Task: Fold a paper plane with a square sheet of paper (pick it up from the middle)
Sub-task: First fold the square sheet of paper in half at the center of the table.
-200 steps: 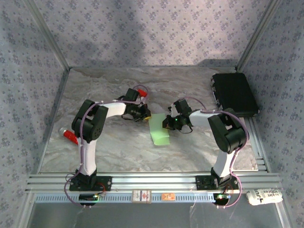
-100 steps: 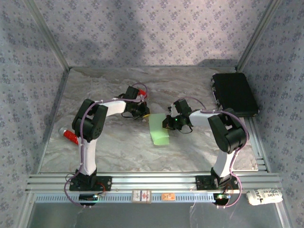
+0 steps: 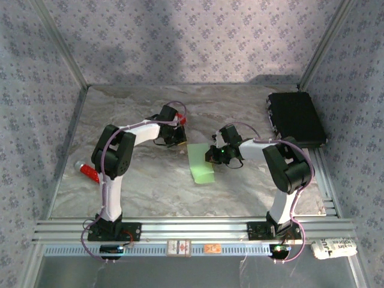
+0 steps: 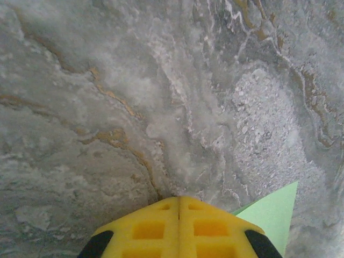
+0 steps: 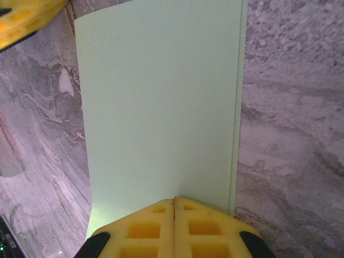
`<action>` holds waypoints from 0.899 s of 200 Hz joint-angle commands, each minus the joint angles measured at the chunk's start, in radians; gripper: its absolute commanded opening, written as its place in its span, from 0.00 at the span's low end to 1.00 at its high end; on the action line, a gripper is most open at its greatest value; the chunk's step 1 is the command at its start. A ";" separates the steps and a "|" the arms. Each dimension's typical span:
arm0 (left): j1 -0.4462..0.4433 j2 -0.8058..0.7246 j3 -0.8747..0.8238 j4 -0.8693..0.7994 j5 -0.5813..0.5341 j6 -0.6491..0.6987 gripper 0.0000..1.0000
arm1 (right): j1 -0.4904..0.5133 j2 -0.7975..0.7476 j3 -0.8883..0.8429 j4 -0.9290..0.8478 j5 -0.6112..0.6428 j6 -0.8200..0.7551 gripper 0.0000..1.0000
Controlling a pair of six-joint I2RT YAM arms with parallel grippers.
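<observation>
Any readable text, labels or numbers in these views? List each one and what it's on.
Nothing reads cleanly.
Dark print on the white packet by the right end of the rail: too blurred to read.
Two small tags on the strip below the rail: too small to read.
The paper and the black case: no print visible.

Left arm [image 3: 110, 198] and right arm [image 3: 279, 207]: white links, black joint housings, lilac cables [image 3: 102, 180] routed outside. Left tool [image 4: 179, 200] and right tool [image 5: 174, 201]: yellow pads [image 4: 148, 230], square recesses, black corners.
</observation>
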 commanded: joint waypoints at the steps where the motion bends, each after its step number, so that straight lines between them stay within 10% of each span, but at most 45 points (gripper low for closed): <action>1: -0.034 -0.069 0.006 -0.055 -0.029 0.028 0.03 | -0.002 0.039 -0.053 -0.134 0.111 0.001 0.00; 180: -0.170 -0.236 -0.426 0.318 0.333 -0.206 0.05 | -0.001 0.026 -0.047 -0.150 0.118 0.002 0.00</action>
